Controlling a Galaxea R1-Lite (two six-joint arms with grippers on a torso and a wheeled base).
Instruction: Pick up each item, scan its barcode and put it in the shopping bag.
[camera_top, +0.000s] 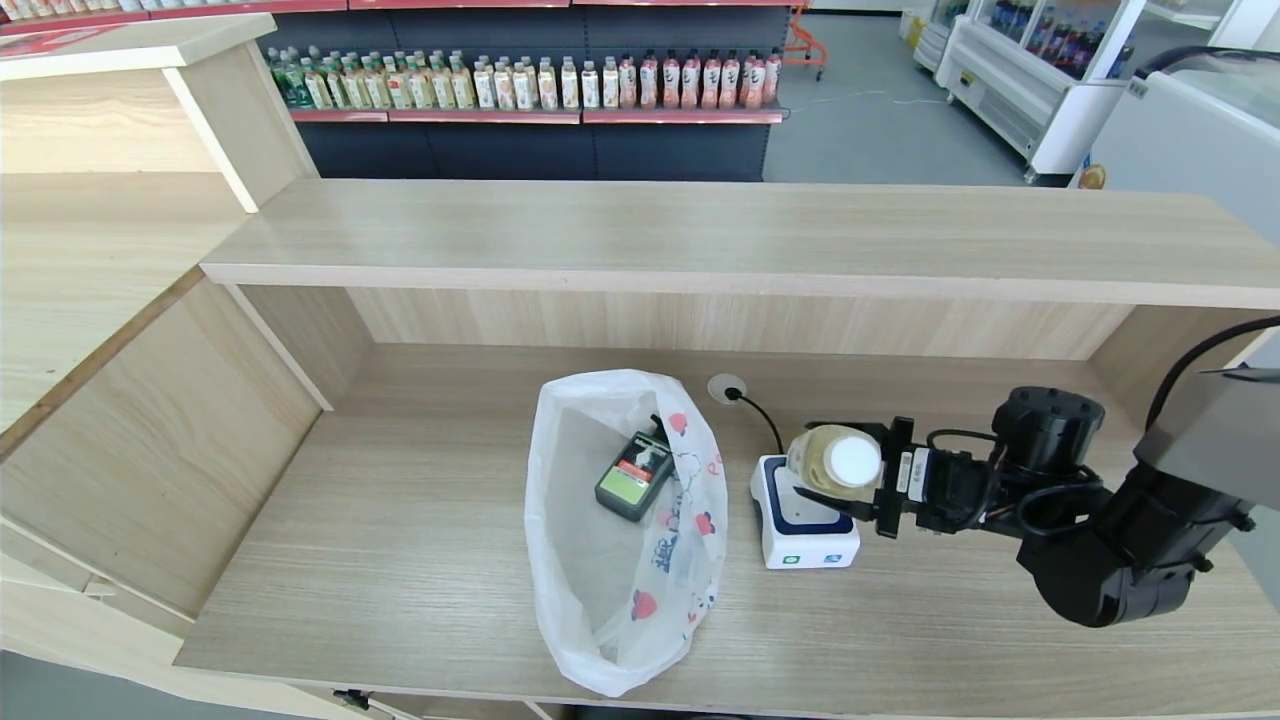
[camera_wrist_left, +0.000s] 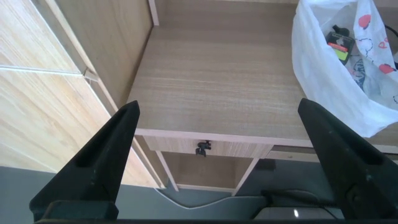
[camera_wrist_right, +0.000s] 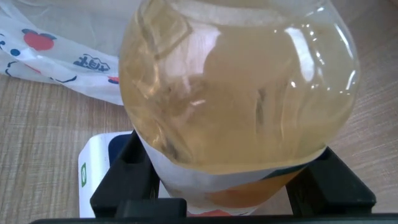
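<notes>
My right gripper (camera_top: 808, 460) is shut on a clear bottle (camera_top: 832, 458) of pale yellow drink with a white cap. It holds the bottle just above the white and blue scanner (camera_top: 805, 520). From the right wrist view the bottle (camera_wrist_right: 236, 93) sits between the black fingers (camera_wrist_right: 124, 180), with the scanner (camera_wrist_right: 93, 168) beneath. A white shopping bag (camera_top: 620, 560) with red prints lies open left of the scanner, with a dark green-labelled item (camera_top: 634, 474) inside. My left gripper (camera_wrist_left: 219, 107) hangs open off the counter's front edge, left of the bag (camera_wrist_left: 329, 81).
The wooden counter (camera_top: 400, 540) has a raised shelf behind and a side wall on the left. A black cable (camera_top: 760, 415) runs from a hole in the counter to the scanner. Shelves of bottles stand far behind.
</notes>
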